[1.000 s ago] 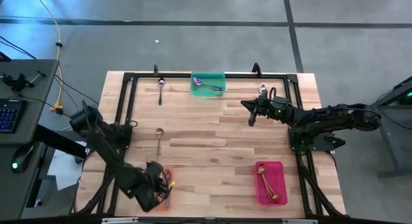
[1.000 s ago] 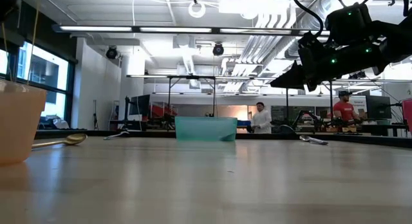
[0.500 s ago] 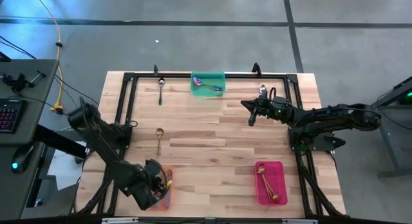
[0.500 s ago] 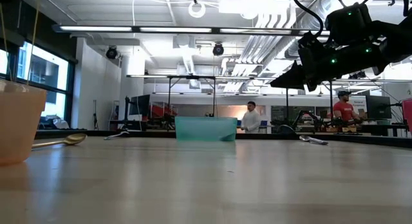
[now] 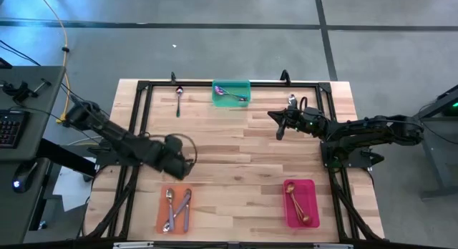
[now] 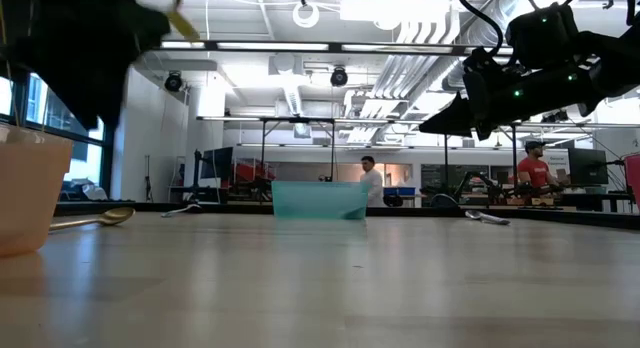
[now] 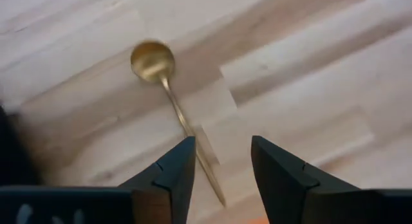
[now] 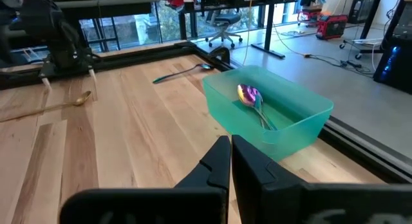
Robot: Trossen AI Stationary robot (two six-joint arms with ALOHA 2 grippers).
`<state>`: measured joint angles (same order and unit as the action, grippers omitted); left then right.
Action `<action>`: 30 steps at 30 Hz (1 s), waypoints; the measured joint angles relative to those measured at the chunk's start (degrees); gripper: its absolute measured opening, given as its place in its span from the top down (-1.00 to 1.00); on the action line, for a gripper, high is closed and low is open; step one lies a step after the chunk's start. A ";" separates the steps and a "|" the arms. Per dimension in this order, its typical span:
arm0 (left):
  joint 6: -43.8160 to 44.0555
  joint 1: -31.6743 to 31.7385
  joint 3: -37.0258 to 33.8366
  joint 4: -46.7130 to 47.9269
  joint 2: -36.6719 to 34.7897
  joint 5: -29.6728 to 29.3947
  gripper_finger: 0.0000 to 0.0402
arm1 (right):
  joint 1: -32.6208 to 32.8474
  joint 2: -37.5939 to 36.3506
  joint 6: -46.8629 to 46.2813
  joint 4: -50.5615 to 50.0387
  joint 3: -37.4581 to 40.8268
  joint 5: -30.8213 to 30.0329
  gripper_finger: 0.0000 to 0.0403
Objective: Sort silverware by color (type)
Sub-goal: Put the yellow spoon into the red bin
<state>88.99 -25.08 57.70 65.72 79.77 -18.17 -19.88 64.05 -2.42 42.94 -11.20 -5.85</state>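
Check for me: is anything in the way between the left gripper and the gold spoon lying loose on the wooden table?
Nothing visible. The left gripper hangs open right above the gold spoon, whose handle runs in between the two fingers, with only bare wooden table around it. The right gripper waits far across the table.

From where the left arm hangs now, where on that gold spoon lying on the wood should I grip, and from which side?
Take the gold spoon at mid-handle, coming straight down. It lies flat on the table, bowl at one end, with a thin straight handle running away from it. The left gripper is open above the handle's far end, so probably shift toward the bowl and set the fingers across the handle.
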 joint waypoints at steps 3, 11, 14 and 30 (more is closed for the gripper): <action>-5.92 5.80 -4.83 -4.99 -1.30 2.60 0.26 | 0.00 0.00 0.09 -0.03 0.00 -0.02 1.00; -13.02 14.79 -17.28 -19.09 -1.90 9.70 0.26 | 0.00 0.00 0.11 -0.20 0.00 0.00 1.00; -13.29 16.32 -20.72 -22.86 -1.89 10.16 0.26 | 0.00 0.00 0.11 -0.20 0.00 -0.02 1.00; -30.16 18.05 -27.27 -34.93 -3.68 7.71 0.96 | -0.01 -0.02 -3.47 -1.94 0.00 0.12 1.00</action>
<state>58.83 -7.03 30.43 30.79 76.09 -10.46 -19.89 64.03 -5.89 40.99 -11.20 -5.74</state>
